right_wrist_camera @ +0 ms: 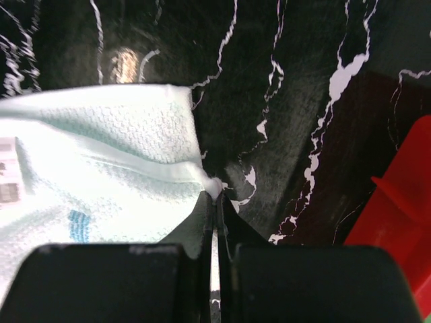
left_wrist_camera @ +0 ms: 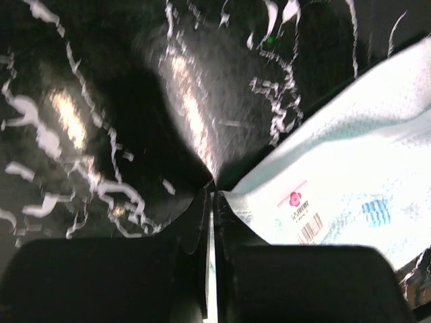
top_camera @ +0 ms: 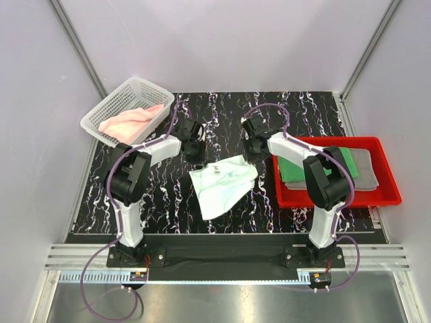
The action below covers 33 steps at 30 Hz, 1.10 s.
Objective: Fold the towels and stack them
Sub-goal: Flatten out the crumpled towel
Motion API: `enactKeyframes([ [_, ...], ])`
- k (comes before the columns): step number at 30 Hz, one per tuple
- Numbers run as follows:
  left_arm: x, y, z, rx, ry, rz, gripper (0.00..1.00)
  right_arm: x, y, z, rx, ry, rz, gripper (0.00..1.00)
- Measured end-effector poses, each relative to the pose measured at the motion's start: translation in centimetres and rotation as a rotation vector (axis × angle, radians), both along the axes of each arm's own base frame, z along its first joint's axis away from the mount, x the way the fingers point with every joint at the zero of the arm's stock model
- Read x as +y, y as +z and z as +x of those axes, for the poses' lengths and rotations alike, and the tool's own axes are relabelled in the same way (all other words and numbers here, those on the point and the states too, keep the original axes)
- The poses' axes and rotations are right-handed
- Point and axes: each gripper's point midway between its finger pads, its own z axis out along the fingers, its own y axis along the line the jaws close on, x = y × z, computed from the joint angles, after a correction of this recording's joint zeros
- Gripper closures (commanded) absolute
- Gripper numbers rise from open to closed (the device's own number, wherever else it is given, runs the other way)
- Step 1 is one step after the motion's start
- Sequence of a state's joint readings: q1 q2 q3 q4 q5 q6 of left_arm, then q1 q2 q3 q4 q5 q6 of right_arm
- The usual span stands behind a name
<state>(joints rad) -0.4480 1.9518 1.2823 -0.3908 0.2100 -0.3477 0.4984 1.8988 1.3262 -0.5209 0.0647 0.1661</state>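
A pale mint-white towel (top_camera: 222, 183) lies in the middle of the black marbled table, its far edge lifted. My left gripper (top_camera: 196, 152) is shut on its far left corner; the left wrist view shows the towel (left_wrist_camera: 350, 175) with a barcode label running out from the closed fingertips (left_wrist_camera: 214, 192). My right gripper (top_camera: 254, 149) is shut on the far right corner; the right wrist view shows the towel (right_wrist_camera: 94, 175) pinched at the tips (right_wrist_camera: 217, 190). A pink towel (top_camera: 129, 121) lies in the white basket. Folded green (top_camera: 303, 168) and grey (top_camera: 363, 168) towels lie in the red tray.
The white mesh basket (top_camera: 108, 108) stands at the far left of the table. The red plastic tray (top_camera: 384, 195) stands at the right, its wall close beside my right arm; it also shows in the right wrist view (right_wrist_camera: 404, 195). Grey walls close in the table.
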Motion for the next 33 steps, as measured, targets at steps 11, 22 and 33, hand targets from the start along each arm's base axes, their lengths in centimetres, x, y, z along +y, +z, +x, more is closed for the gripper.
enactKeyframes([
  [11, 1.8, 13.4, 0.3, -0.221, 0.060, -0.003, 1.00, 0.9, 9.8, 1.5, -0.185, -0.031, 0.117, 1.00],
  [22, 3.8, 28.9, -4.9, -0.532, 0.051, -0.185, 1.00, -0.5, 29.6, -3.9, -0.592, 0.009, 0.407, 1.00],
  [33, 3.7, 45.2, -18.0, -0.877, -0.162, -0.617, 1.00, -1.5, 44.0, -18.4, -0.948, 0.324, 0.836, 1.00],
])
